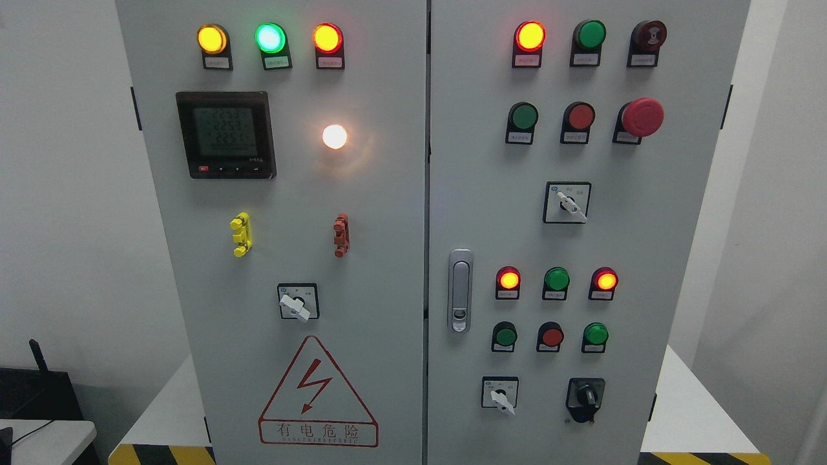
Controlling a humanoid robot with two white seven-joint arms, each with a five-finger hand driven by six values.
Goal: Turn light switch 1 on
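No label marks which control is light switch 1; tags under the lamps & buttons are too small to read. Likely candidates are the white-handled rotary switches: one on the left door (298, 302) below centre, handle angled down-right; one on the right door, mid height (567, 203); one near the bottom of the right door (499, 392). Beside that last one sits a black knob switch (585, 399).

Grey cabinet (387, 258), 2 doors, both closed, so contents are hidden. Door latch (459, 290) sits on the left edge of the right door.

Left door: top row has 3 lit lamps, amber (211, 39), green (270, 37), red-orange (327, 37). Below them a digital meter (225, 134), digits blurry, approx unreadable. A white lamp (334, 136) glows to its right. A yellow clip (241, 234) & a red clip (341, 236) are lower down. Warning triangle w/ lightning bolt (316, 394) at the bottom.

Right door: a lit red lamp (530, 36) at top left, red mushroom button (641, 117) to the upper right, more green & red buttons in rows, 2 lit red lamps (508, 279) at mid-lower height.

Cabinet stands on a white worktop (691, 413) w/ yellow-black hazard tape at the front edge; cabinet top & base are cut off by the frame. Dark object w/ antenna (39, 387) at lower left, partly cut off.

No robot hand or arm is visible, so I cannot tell how open either hand is or whether it holds anything.
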